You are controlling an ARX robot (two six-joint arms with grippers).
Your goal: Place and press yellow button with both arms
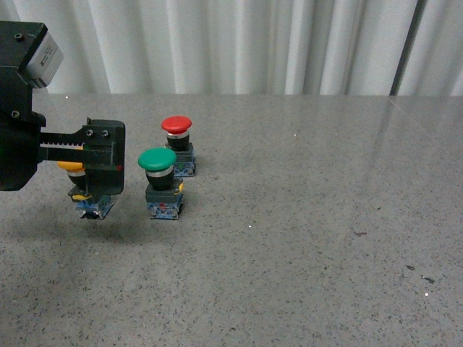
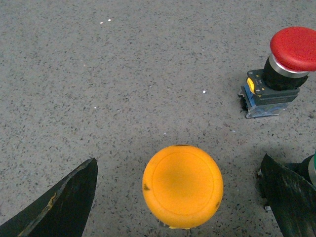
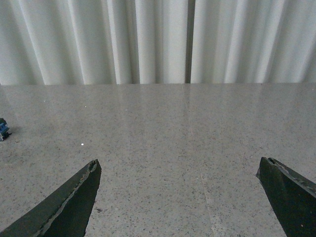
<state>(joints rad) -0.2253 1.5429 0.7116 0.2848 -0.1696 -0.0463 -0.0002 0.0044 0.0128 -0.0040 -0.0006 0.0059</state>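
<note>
The yellow button (image 2: 182, 186) stands upright on the grey table, and my left gripper (image 2: 178, 160) is open above it with a finger on each side of the cap, not touching it. In the front view the left gripper (image 1: 90, 184) hangs at the far left. Its black body hides most of the yellow button (image 1: 70, 165), so only a sliver of cap and the base show. My right gripper (image 3: 178, 162) is open over bare tabletop with nothing between its fingers. The right arm is out of the front view.
A green-capped button (image 1: 158, 160) stands just right of the left gripper, close to one finger. A red-capped button (image 1: 176, 125) is behind it, also seen as the red button (image 2: 295, 48). White curtains (image 1: 239, 43) close the table's far edge.
</note>
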